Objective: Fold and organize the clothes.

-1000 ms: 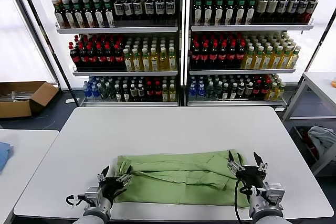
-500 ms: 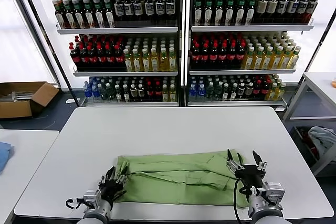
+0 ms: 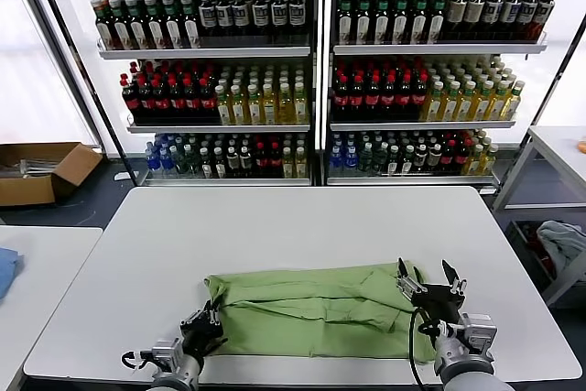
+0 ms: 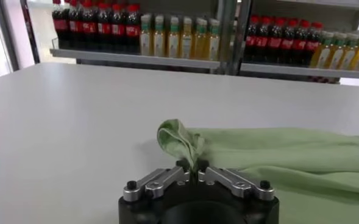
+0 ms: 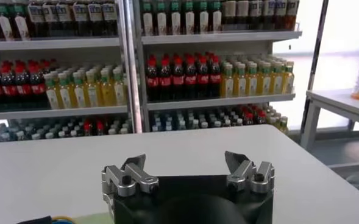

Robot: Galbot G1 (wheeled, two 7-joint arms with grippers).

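The shirt [image 3: 316, 311] lies spread flat on the white table [image 3: 302, 226], near the table's front edge, the edge closest to the robot. Its long axis runs side to side, parallel to that front edge, so each end of the cloth points toward 1 of the 2 arms.

The left gripper [image 3: 203, 329] sits at the shirt's left end, close to the far corner, and is clenched on the fabric there. The left wrist view shows this plainly: the jaws are drawn together around a small bunched peak of green cloth [image 4: 180, 141], which stands up between them while the rest of the shirt trails away flat across the table.

The right gripper [image 3: 430, 288] is at the shirt's right end, well above the cloth, with its jaws spread wide and grasping nothing. In the right wrist view the right gripper [image 5: 188, 170] shows both fingers well apart with only bare table beyond them.

So the relation that counts: the shirt stretches lengthwise between the 2 grippers, 1 end pinched, the other end directly under the waiting right arm. My judgement is that the right end must be pinched next, so both ends can be carried over together.

Behind the table stand shelves of bottles [image 3: 316, 70].
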